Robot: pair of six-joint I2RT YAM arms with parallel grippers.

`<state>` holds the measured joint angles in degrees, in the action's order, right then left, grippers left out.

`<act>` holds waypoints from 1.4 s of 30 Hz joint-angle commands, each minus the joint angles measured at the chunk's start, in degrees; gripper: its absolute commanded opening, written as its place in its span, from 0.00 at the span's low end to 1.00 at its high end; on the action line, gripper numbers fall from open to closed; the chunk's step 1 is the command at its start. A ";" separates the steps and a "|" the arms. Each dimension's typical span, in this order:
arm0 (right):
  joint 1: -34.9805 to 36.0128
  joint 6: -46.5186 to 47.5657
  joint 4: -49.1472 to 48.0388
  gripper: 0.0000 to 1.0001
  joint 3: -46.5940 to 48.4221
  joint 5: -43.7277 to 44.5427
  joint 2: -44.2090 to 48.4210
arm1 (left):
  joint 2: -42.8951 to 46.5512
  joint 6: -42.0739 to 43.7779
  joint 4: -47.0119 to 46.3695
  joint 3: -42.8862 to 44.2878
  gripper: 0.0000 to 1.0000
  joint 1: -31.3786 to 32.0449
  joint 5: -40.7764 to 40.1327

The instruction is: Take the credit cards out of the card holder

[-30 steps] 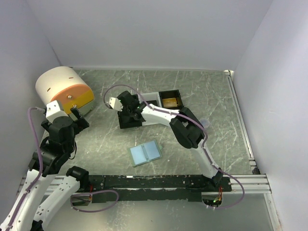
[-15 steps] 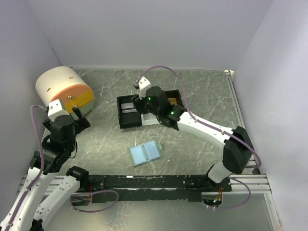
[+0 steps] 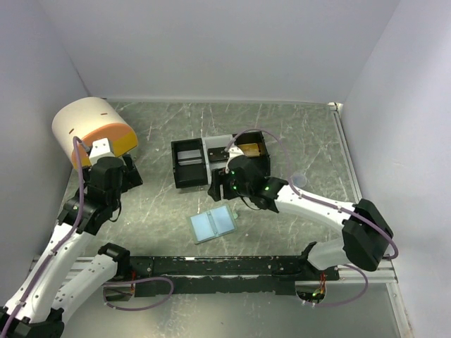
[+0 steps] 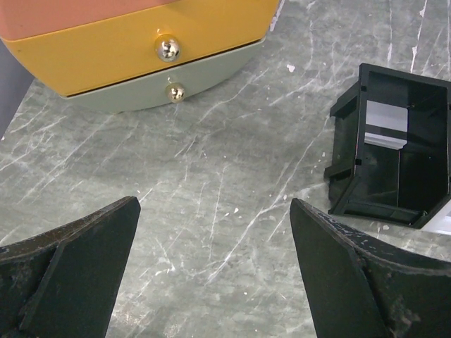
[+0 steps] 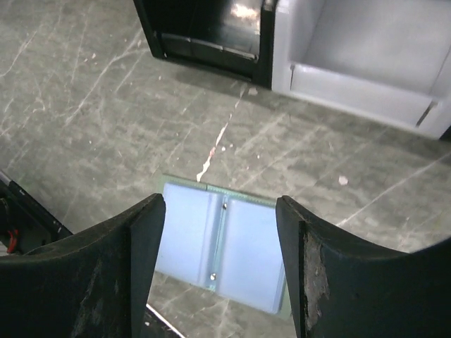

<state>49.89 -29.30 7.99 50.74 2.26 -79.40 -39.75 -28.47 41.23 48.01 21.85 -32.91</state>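
Hovering over the desk [image 3: 296, 134], both arms empty. Round drawer unit [image 3: 91, 130] sits back left, not in play. Three-bin tray [image 3: 174, 165] just behind centre, likely the drop spot; a pale flat thing in its left bin, a gold one in its right, maybe cards, can't confirm. Card holder [image 5: 218, 243] lies open, inside up, so pockets are reachable from above. Right end effector [image 5: 220, 203] just behind it, jaws partly apart, gripping nothing. Left end effector [image 4: 215, 204] spread wide near the drawers, well apart from the holder

Soft even light; faint shadows; right gripper [image 5: 220, 232] slightly blurred; tray [image 5: 211, 46] glare.
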 commanded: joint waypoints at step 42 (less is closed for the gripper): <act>20.95 -8.90 15.36 0.72 12.89 17.90 -23.19 | 2.21 0.17 -0.72 0.16 1.00 -0.31 -0.67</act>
<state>70.74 -37.56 21.76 63.00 17.23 -101.16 -37.87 -28.51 41.41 48.01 21.85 -32.95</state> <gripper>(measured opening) 0.721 0.998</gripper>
